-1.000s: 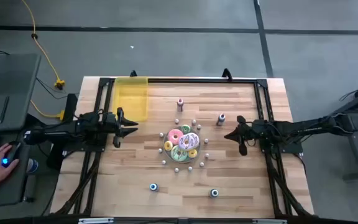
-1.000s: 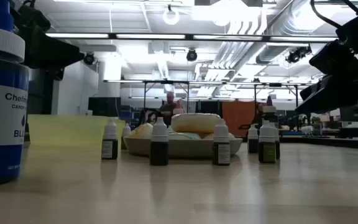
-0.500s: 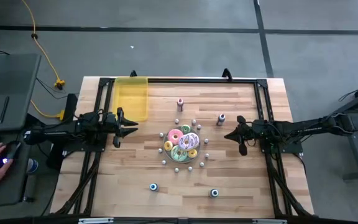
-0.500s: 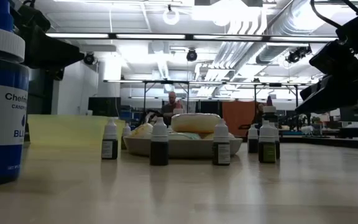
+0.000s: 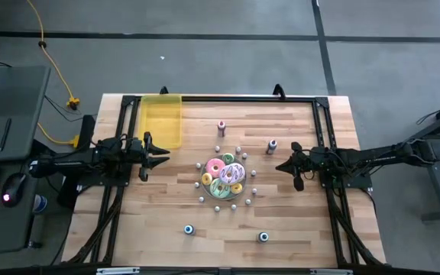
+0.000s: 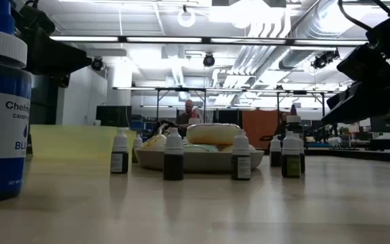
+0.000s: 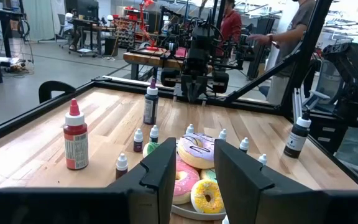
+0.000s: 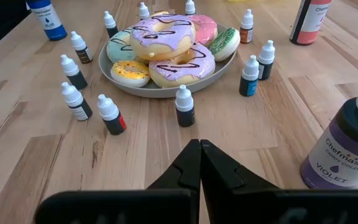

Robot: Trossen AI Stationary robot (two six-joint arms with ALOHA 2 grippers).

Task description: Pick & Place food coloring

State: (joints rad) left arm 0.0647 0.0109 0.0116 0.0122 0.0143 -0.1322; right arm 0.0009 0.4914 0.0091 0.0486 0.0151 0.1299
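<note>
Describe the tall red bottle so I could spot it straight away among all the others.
Start at the plate of doughnuts in the middle of the wooden table. Look past the ring of tiny dropper bottles towards the yellow bin. The red bottle stands alone there, much taller than the droppers, with a pink-red cap.

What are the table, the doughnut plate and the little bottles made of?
The table looks like wood: pale planks with grain lines and a smooth, slightly shiny finish. The plate looks like matte grey ceramic or plastic; its plain, even rim doesn't settle which. The little bottles look like soft plastic droppers, each with a cloudy white cap above a dark body and label.
</note>
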